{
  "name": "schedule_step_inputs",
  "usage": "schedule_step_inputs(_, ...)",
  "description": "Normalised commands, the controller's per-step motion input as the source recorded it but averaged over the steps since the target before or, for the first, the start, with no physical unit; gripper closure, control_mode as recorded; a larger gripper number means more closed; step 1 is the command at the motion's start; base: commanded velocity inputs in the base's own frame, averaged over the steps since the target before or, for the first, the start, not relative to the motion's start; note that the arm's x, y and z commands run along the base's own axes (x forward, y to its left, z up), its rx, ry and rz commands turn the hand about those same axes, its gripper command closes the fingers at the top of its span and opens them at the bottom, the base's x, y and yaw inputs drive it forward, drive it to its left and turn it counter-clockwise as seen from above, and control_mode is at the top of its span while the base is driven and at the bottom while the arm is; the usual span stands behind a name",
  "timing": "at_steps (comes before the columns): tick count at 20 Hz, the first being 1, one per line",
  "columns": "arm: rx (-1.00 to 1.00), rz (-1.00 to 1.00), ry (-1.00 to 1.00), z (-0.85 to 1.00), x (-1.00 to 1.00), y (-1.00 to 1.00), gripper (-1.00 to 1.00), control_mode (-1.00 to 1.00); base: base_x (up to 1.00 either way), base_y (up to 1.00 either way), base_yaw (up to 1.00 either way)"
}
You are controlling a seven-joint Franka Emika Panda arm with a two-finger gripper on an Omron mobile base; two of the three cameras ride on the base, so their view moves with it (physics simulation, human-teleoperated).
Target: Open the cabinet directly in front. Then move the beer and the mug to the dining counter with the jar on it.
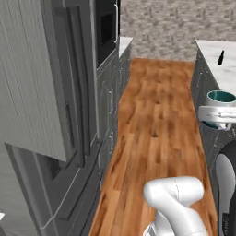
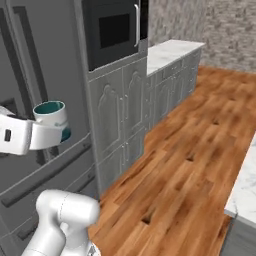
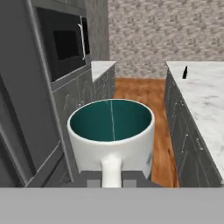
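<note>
Cabinet door (image 1: 32, 78): grey wood-grain, swung out at the far left of the left base view, left of the oven.
Oven (image 2: 112, 30): dark built-in unit with a glass window, set in the grey column above carved base cabinets (image 2: 125, 115).
Mug (image 3: 111, 131): upright, teal inside, pale outer wall; held in the air right of the oven column, above the wooden floor (image 1: 156, 138), left of the dining bench edge.
Gripper (image 3: 111, 177): closed on the mug, fingers at its near wall either side of the handle.
Dining bench (image 1: 226, 64): white marble slab along the right, across the floor from the oven.
Beer (image 1: 221, 57): small dark bottle standing on the dining bench, far beyond the mug.
</note>
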Motion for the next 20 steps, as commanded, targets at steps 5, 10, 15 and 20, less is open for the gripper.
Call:
schedule_step_inputs(5, 0.0, 0.0, 0.0, 0.0, 0.0, 0.0, 1.0, 1.0, 1.0, 0.08, -0.09)
schedule_step_inputs(10, 0.0, 0.0, 0.0, 0.0, 0.0, 0.0, 1.0, 1.0, 1.0, -0.36, -0.13)
schedule_step_inputs(15, 0.0, 0.0, 0.0, 0.0, 0.0, 0.0, 1.0, 1.0, 1.0, -0.02, -0.1)
schedule_step_inputs(20, 0.0, 0.0, 0.0, 0.0, 0.0, 0.0, 1.0, 1.0, 1.0, 0.0, -0.11)
